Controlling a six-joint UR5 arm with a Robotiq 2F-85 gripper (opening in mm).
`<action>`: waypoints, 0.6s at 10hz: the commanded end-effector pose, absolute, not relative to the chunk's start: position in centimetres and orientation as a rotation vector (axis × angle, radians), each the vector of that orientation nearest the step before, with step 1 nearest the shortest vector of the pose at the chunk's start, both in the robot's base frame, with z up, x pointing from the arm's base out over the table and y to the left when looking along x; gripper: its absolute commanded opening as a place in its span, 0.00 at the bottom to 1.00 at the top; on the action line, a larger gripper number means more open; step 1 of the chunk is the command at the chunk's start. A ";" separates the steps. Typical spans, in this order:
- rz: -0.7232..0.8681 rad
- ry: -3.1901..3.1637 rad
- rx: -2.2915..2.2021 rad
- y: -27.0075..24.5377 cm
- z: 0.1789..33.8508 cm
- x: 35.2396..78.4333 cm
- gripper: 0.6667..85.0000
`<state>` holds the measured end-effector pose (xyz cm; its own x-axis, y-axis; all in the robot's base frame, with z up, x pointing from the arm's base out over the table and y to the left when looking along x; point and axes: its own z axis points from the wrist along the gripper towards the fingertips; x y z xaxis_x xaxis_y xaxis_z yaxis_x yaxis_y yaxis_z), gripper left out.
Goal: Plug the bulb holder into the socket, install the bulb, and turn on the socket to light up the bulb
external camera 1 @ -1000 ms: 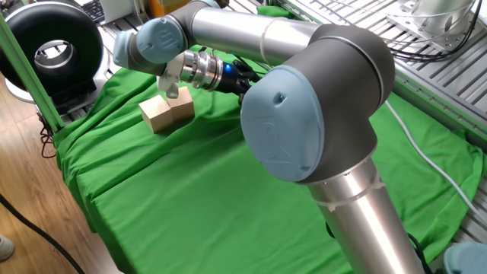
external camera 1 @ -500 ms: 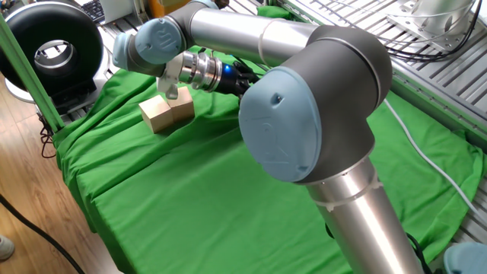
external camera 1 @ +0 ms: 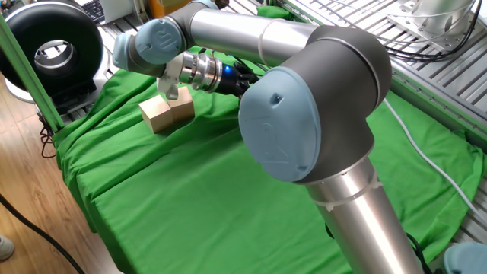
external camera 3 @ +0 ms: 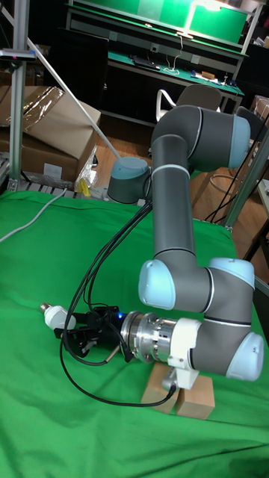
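The black tool [external camera 3: 75,337] holds the bulb [external camera 3: 51,316] low over the green counter [external camera 3: 45,254]. Two wooden blocks [external camera 1: 167,112] sit under the arm.

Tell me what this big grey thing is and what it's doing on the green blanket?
It's a robot arm, like a big metal elbow with a grabber at the end. One camera looks from behind the arm, so the arm blocks a lot. The taller picture looks from the other side. There the gripper reaches low over the green cloth, right next to a small white bulb. I can't tell if it is pinching the bulb. Two wooden blocks sit on the cloth under its wrist.
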<state>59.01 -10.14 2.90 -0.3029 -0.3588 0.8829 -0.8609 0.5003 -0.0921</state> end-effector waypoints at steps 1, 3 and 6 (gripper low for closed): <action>0.720 -1.884 0.996 -10.2 3.0 58.7 0.64; 0.706 -1.902 0.986 -10.4 2.4 58.3 0.63; 0.708 -1.913 0.969 -10.3 2.4 58.1 0.55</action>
